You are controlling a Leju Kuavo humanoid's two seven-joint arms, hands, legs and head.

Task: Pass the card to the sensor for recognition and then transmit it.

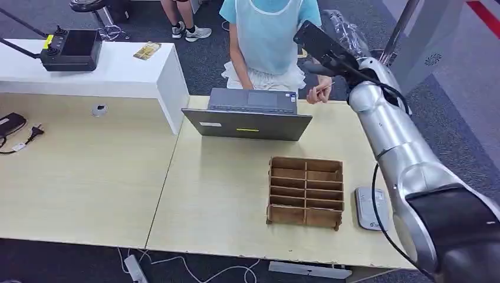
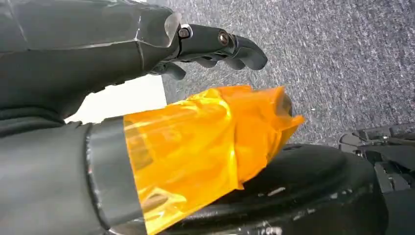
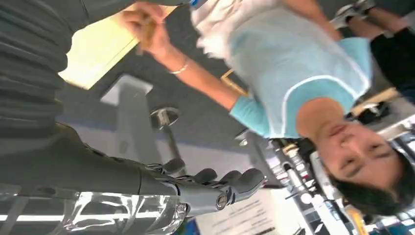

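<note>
The long pale wooden counter (image 1: 88, 188) is carrying the laptop, the rack and the sensor pad. The silver right arm (image 1: 389, 130) is reaching across the counter's right end towards the far edge. There a person in a light blue top (image 1: 268, 35) is sitting behind an open grey laptop (image 1: 250, 115); the raised lid is standing between the person and the middle of the counter.

A white raised block (image 1: 118, 73) is occupying the far left and is bearing a black controller with a screen (image 1: 71, 50). A brown wooden compartment rack (image 1: 305, 191) is lying in front of the laptop. Just to its right, the flat grey-white sensor pad (image 1: 367, 206) is lying near the front edge, with a black arm cable hanging across it.

The right robot hand (image 1: 321, 42) is hovering above the person's hand, fingers extended and gripping nothing. The left robot hand (image 2: 161, 98), its thumb wrapped in orange film, is hanging over grey carpet (image 2: 342, 58) with its fingers loosely curled away from the thumb, gripping nothing.

The thin tan card (image 1: 323, 88) is being pinched in the person's hand at the far counter edge, right of the laptop, well apart from the sensor pad.
</note>
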